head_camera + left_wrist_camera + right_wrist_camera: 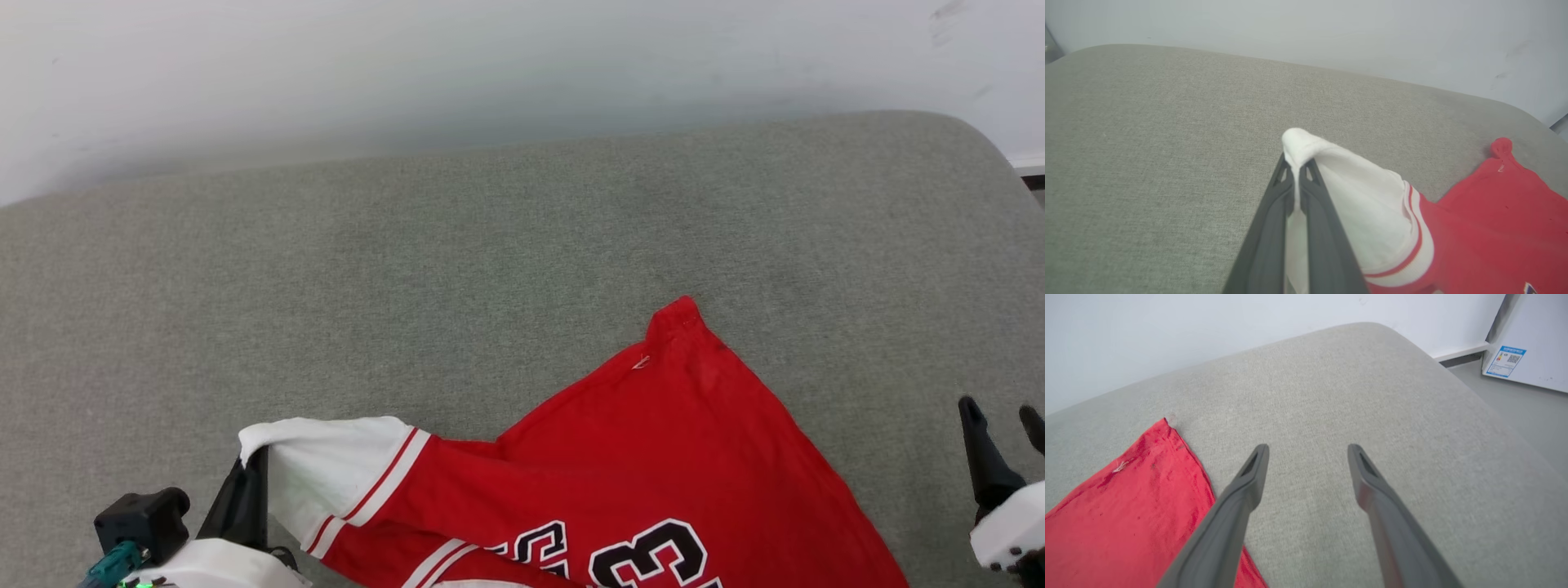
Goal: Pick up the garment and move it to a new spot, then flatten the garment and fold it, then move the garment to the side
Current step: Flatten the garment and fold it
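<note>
Grey cushion bears the jersey — left gripper clamped on its sleeve, body lying rightward toward the spread, empty right gripper, seemingly just clear.

Bright, even, soft light; faint shadows; wrist views blur near their edges.

You can read one numeral, a black white-outlined 3, on the jersey, partial letter beside it, looks like S, cut at the frame edge, blue label with QR code on the white box, print too small for you to read.
</note>
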Available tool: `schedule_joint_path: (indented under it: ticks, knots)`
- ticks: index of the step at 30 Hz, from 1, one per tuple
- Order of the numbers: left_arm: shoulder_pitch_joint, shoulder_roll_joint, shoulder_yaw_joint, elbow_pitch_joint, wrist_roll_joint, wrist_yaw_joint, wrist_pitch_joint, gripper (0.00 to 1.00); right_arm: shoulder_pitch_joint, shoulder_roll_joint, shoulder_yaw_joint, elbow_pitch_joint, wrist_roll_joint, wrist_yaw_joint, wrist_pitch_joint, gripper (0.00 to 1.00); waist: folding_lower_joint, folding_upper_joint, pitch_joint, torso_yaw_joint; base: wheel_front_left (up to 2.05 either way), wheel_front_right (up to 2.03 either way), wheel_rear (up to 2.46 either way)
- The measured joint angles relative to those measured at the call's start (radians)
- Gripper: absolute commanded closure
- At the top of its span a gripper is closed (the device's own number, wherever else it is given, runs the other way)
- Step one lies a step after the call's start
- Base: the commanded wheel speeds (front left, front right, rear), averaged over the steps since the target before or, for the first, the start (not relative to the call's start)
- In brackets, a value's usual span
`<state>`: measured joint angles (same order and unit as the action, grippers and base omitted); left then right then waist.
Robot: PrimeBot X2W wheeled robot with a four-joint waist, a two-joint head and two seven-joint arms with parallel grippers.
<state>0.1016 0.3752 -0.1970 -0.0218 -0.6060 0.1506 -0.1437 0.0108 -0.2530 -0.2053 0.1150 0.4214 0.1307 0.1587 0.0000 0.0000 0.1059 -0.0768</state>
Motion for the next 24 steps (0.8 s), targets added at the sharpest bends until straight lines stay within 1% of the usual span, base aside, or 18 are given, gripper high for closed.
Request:
schedule_joint_path:
  ticks: [1,3,4,5,7,8,9,10,11,12,13,15,17,20,24]
  knots:
    - [-0.008,0.0,-0.002,-0.006,0.005,0.0,0.0,1.0,-0.026,-0.005,0.008,0.014,0.0,0.0,-0.028,0.0,-0.0001,0.0,0.005,0.005,0.0,0.0,0.0]
    - [-0.027,-0.002,-0.011,-0.013,0.006,-0.001,0.0,1.0,-0.078,-0.026,0.043,0.051,0.011,0.0,-0.03,0.0,0.0,0.0,0.017,0.018,0.0,0.0,0.0]
    - [-0.027,-0.002,-0.011,-0.013,0.006,-0.001,0.0,1.0,-0.078,-0.026,0.043,0.051,0.011,0.0,-0.03,0.0,0.0,0.0,0.017,0.018,0.0,0.0,0.0]
    - [-0.044,-0.004,-0.019,-0.02,0.012,-0.002,0.0,1.0,-0.145,-0.061,0.095,0.072,0.028,0.0,-0.004,0.0,0.0,0.0,0.032,0.031,0.0,0.0,0.0]
    - [-0.069,-0.009,-0.029,-0.026,0.015,-0.01,0.0,1.0,-0.214,-0.102,0.148,0.085,0.057,0.0,0.062,0.0,0.0,0.0,0.049,0.046,0.0,0.0,0.0]
    - [-0.069,-0.009,-0.029,-0.026,0.015,-0.01,0.0,1.0,-0.214,-0.102,0.148,0.085,0.057,0.0,0.062,0.0,0.0,0.0,0.049,0.046,0.0,0.0,0.0]
    - [-0.082,-0.011,-0.035,-0.029,0.018,-0.011,0.0,1.0,-0.247,-0.124,0.178,0.086,0.08,0.0,0.109,0.0,0.0001,0.0,0.06,0.054,0.0,0.0,0.0]
    - [-0.109,-0.017,-0.048,-0.035,0.023,-0.019,-0.001,1.0,-0.306,-0.177,0.246,0.08,0.116,0.0,0.221,0.0,0.0,0.0,0.082,0.07,0.0,0.0,0.0]
    - [-0.124,-0.021,-0.053,-0.036,0.026,-0.021,-0.003,1.0,-0.337,-0.198,0.274,0.077,0.151,0.0,0.287,0.0,0.0,0.0,0.096,0.078,0.0,0.0,0.0]
    - [-0.124,-0.021,-0.053,-0.036,0.026,-0.021,-0.003,1.0,-0.337,-0.198,0.274,0.077,0.151,0.0,0.287,0.0,0.0,0.0,0.096,0.078,0.0,0.0,0.0]
    - [-0.151,-0.03,-0.065,-0.036,0.031,-0.031,-0.009,1.0,-0.393,-0.235,0.317,0.067,0.179,0.0,0.384,0.0,0.0001,0.0,0.122,0.096,0.0,0.0,0.0]
    - [-0.179,-0.036,-0.074,-0.033,0.034,-0.037,-0.011,1.0,-0.453,-0.262,0.352,0.06,0.202,0.0,0.477,0.0,0.0001,0.0,0.15,0.114,0.0,0.0,0.0]
    - [-0.212,-0.043,-0.084,-0.026,0.04,-0.046,-0.016,1.0,-0.497,-0.276,0.386,0.058,0.206,0.0,0.552,0.0,0.0001,0.0,0.177,0.133,0.0,0.0,0.0]
    - [-0.25,-0.055,-0.096,-0.015,0.043,-0.057,-0.024,1.0,-0.546,-0.277,0.442,0.073,0.21,0.0,0.618,0.0,0.0001,0.0,0.216,0.161,0.0,0.0,0.0]
    - [-0.291,-0.071,-0.117,0.003,0.049,-0.074,-0.035,1.0,-0.58,-0.277,0.513,0.133,0.226,0.0,0.654,0.0,0.0001,0.0,0.255,0.199,0.0,0.0,0.0]
